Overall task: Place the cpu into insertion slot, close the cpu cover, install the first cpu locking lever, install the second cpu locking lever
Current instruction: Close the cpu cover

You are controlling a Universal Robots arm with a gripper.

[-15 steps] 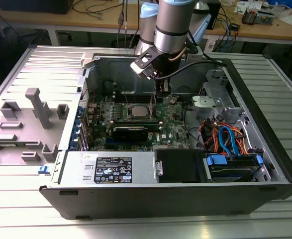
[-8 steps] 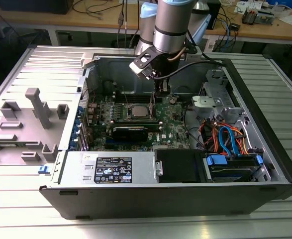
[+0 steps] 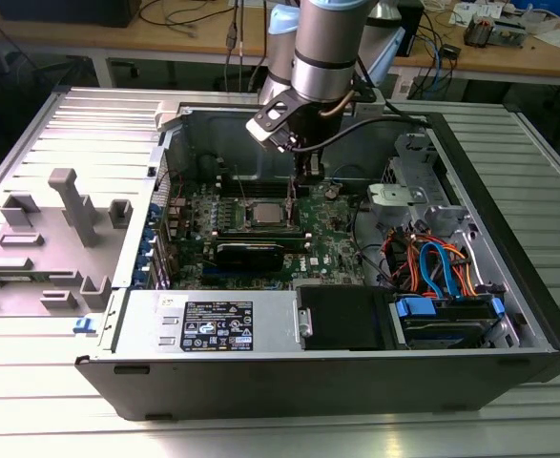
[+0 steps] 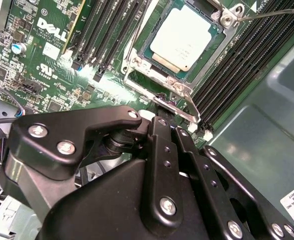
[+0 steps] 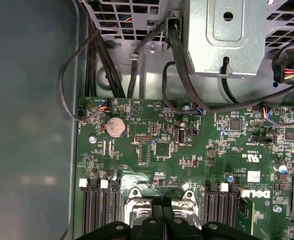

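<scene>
The gripper [image 4: 164, 107], fingers pressed together, is sitting at the cover's [image 4: 154, 80] lower edge, mid-frame. The cpu [image 4: 182, 37] is lying in its socket (memory slots [image 4: 104, 37] crowding both sides).

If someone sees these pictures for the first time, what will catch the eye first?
In the exterior view, the robot arm reaches down into the open computer case, its gripper just above the green motherboard. In the second wrist view, the silver cpu lies in its socket with the cpu cover still open beside it, the gripper at the cover's edge.
</scene>
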